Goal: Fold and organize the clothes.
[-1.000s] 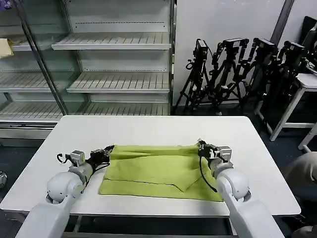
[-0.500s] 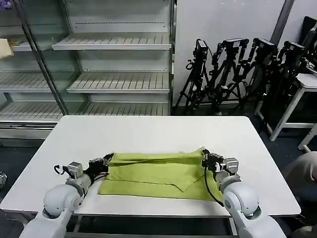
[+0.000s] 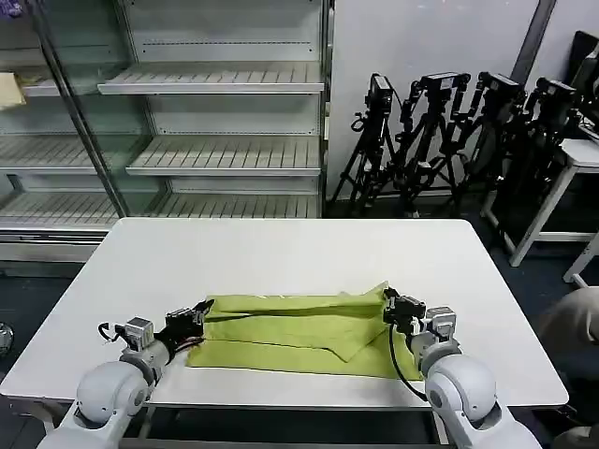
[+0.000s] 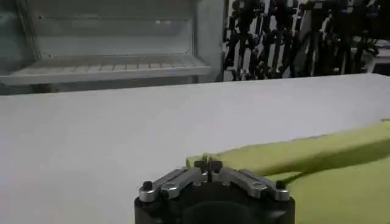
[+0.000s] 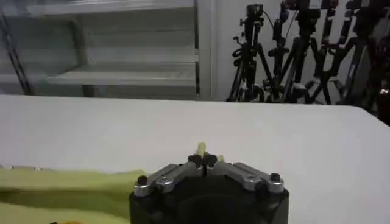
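Observation:
The clothes are one lime yellow-green T-shirt (image 3: 299, 329) lying partly folded across the near half of the white table (image 3: 299, 253). Its far edge is doubled over toward me. My left gripper (image 3: 200, 312) is shut on the folded edge's left corner, which also appears as T-shirt (image 4: 317, 152) pinched in my left gripper (image 4: 208, 163). My right gripper (image 3: 387, 301) is shut on the right corner, where a bit of T-shirt (image 5: 200, 148) sticks up from my right gripper (image 5: 202, 159). Both hold the edge just above the cloth beneath.
Metal shelving (image 3: 187, 122) stands behind the table. Several black tripods (image 3: 449, 131) crowd the back right, next to another white table (image 3: 585, 154). A small pale yellow cloth (image 3: 9, 89) lies on a left shelf. The table's near edge is close to both grippers.
Both grippers have drawn the T-shirt's held edge toward me and downward over the lower layer, and the folded band is now narrower.

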Robot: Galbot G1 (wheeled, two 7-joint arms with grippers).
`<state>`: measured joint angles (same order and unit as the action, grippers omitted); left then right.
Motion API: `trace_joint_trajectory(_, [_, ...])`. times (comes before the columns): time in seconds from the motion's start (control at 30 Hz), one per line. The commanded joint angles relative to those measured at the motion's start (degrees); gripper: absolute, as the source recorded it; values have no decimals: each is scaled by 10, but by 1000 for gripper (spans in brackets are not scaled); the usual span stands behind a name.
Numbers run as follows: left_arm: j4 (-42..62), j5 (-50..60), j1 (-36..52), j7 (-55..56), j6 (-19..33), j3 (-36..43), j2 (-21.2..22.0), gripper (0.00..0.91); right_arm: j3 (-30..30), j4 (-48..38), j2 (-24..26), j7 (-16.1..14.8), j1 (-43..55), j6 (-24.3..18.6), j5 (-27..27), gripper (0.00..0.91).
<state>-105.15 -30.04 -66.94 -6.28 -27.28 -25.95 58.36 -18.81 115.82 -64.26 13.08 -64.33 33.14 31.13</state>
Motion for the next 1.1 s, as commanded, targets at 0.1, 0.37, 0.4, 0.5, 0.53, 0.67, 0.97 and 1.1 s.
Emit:
trace_joint_trajectory(0.1, [-12, 1, -19, -1, 3, -6, -4, 20, -13, 22, 3, 0, -34, 0, 0, 0])
trace_joint_trajectory(0.37, [-17, 0, -27, -3, 4, -14, -9, 20, -24, 35, 3, -1, -55, -1, 0, 0])
trace_joint_trajectory(0.4, [-19, 0, -27, -3, 4, -15, -9, 20, -27, 36, 2, -1, -53, -1, -3, 0])
trace_joint_trajectory(0.5, [-22, -1, -25, -2, 4, -14, -9, 20, -36, 39, 3, -1, -44, -4, -16, 0])
trace_joint_trajectory(0.53, [-22, -1, -24, -2, 3, -14, -9, 20, -39, 41, 5, 0, -41, -4, -17, 0])
trace_joint_trajectory(0.67, [-27, -1, -26, -2, 3, -15, -10, 20, -47, 61, 13, 4, -41, -1, -14, 0])
trace_joint_trajectory(0.97, [-28, -1, -28, -2, 3, -16, -12, 20, -39, 105, 5, 7, -82, -1, -39, 0])
trace_joint_trajectory(1.1, [-30, -1, -33, -2, 3, -19, -11, 20, -33, 114, -4, 7, -103, -13, -81, 0])
